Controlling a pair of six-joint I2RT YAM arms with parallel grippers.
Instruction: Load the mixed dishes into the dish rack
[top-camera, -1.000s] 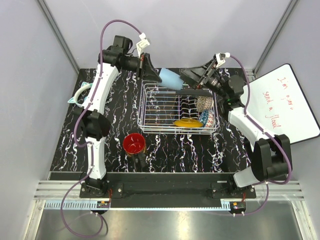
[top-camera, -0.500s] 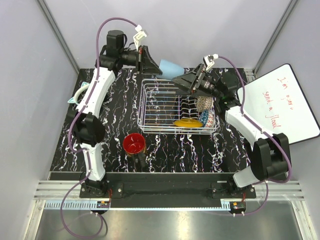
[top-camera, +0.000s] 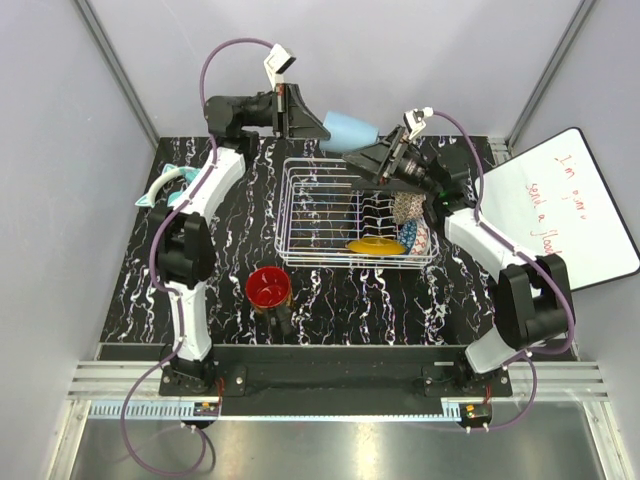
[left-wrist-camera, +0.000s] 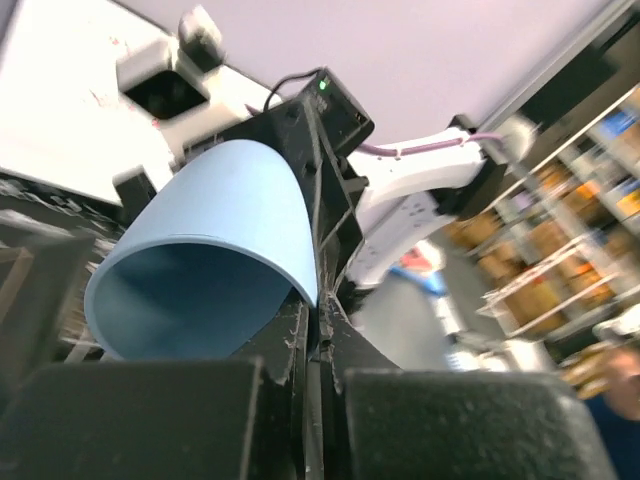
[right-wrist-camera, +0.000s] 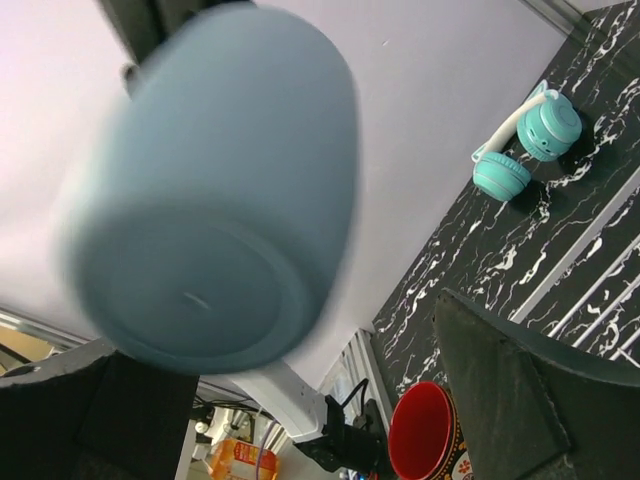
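My left gripper is shut on the rim of the light blue cup and holds it on its side in the air above the far edge of the dish rack. In the left wrist view the fingers pinch the cup wall. My right gripper is open right by the cup's base, which fills the right wrist view between the gripper's fingers. The mustard-yellow plate, gold lattice bowl and black flowered plate are in the rack. The dark mug with red inside stands on the table.
Teal headphones lie at the table's left edge, also in the right wrist view. A white board with red writing lies to the right of the table. The mug also shows in the right wrist view.
My left gripper has lifted the cup up and a little right, tilting it slightly. My right gripper has moved left and down toward the cup's base.
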